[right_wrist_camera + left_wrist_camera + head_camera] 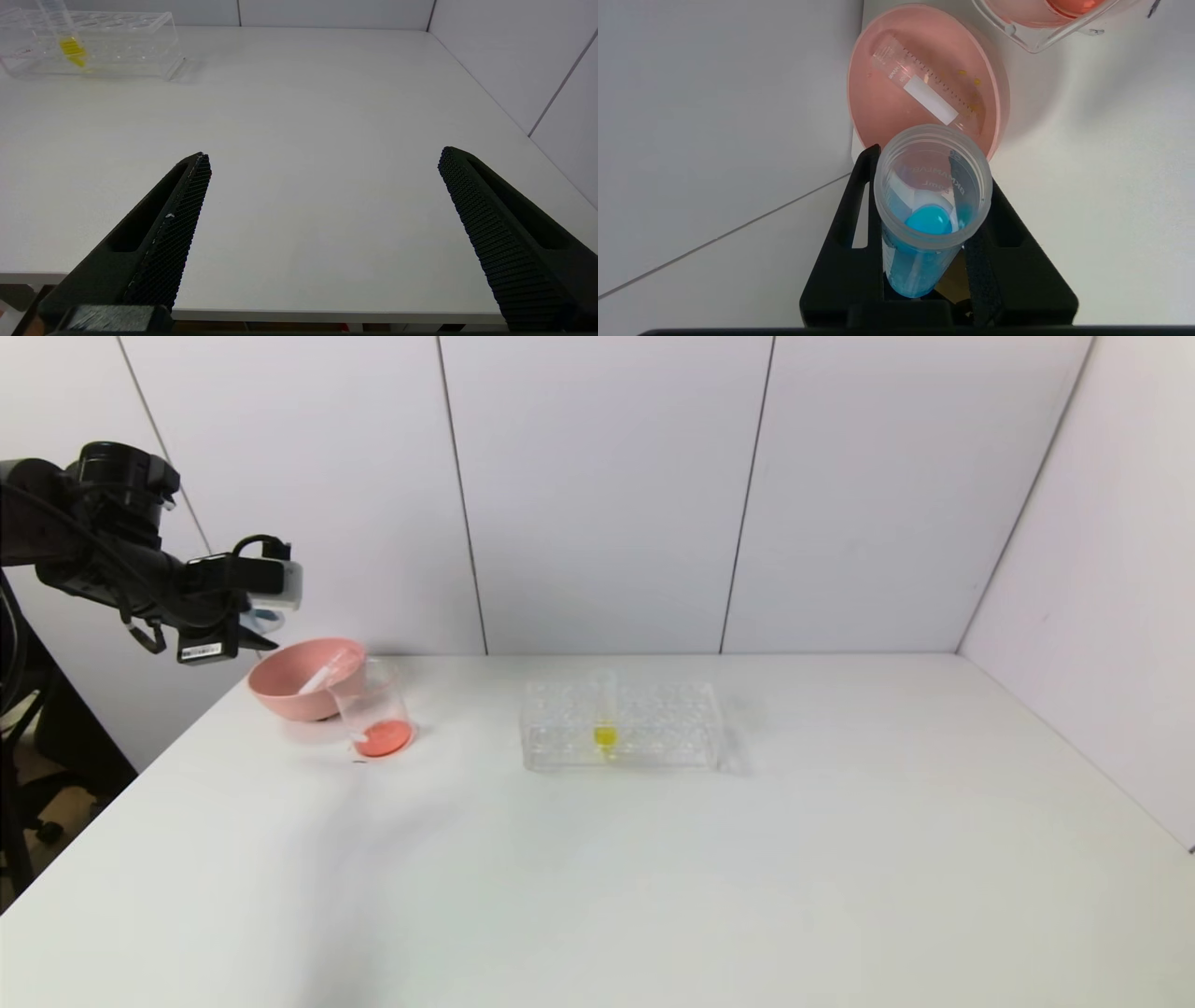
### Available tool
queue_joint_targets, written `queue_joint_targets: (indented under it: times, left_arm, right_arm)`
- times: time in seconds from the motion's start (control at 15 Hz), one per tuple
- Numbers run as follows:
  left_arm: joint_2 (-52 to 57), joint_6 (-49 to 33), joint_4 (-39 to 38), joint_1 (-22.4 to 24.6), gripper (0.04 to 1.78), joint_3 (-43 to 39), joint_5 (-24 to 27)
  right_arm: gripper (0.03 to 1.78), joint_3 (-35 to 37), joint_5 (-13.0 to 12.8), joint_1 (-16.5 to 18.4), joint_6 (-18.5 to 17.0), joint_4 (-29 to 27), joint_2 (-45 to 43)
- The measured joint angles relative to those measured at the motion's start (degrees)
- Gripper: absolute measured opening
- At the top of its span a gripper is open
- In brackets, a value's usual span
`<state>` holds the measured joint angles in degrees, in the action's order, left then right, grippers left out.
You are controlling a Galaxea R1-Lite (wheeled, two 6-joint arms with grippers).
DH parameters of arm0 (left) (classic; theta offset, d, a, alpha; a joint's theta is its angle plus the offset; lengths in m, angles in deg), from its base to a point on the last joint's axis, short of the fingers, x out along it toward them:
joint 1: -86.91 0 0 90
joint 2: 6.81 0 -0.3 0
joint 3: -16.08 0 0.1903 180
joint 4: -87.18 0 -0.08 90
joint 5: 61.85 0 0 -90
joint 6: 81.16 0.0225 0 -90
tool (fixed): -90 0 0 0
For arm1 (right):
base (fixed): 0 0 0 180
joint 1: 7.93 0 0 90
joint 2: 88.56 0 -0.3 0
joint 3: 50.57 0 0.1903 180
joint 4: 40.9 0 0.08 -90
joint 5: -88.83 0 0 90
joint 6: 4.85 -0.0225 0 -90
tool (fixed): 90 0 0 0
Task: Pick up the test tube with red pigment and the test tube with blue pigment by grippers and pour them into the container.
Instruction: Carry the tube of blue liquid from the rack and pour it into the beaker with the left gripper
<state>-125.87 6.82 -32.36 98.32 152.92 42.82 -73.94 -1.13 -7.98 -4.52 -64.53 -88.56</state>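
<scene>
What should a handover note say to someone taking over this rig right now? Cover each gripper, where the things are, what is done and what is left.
Left gripper: shut on the blue tube, held up near the pink bowl, liquid not yet poured.
Right gripper: open, empty, low over the table's near edge.
Beaker: beside the bowl, red liquid in its bottom.
Empty tube: lying in the bowl.
Rack: holds only the yellow tube.
Done: red poured, it seems.
Left: pour blue into the beaker.
</scene>
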Motion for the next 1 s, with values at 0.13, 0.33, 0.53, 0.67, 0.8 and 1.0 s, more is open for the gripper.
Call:
queue_joint_targets:
  times: [0.13,0.33,0.53,0.67,0.8,1.0]
  left_arm:
    - [0.07,0.05,1.16,-0.01,0.50,0.15,0.00]
    - [0.32,-0.11,2.51,0.00,0.50,0.39,0.40]
    - [0.57,-0.68,5.81,-0.23,0.50,0.95,0.73]
    - [0.63,-1.22,8.81,-0.28,0.50,1.17,0.77]
    - [0.63,-2.12,9.87,-0.30,0.50,1.28,0.82]
    - [0.82,-2.49,10.91,-0.34,0.50,1.33,0.82]
  right_arm:
    - [1.78,0.00,-0.02,-0.02,-0.02,0.00,0.00]
    - [1.77,0.00,-0.02,-0.02,0.00,0.00,0.00]
    - [1.77,0.00,-0.02,-0.02,-0.02,0.00,0.00]
    - [1.77,0.00,-0.02,-0.02,0.00,0.00,0.00]
    - [1.78,0.00,-0.02,-0.02,-0.02,0.02,0.00]
    - [1.77,0.00,-0.02,0.00,0.00,0.00,0.00]
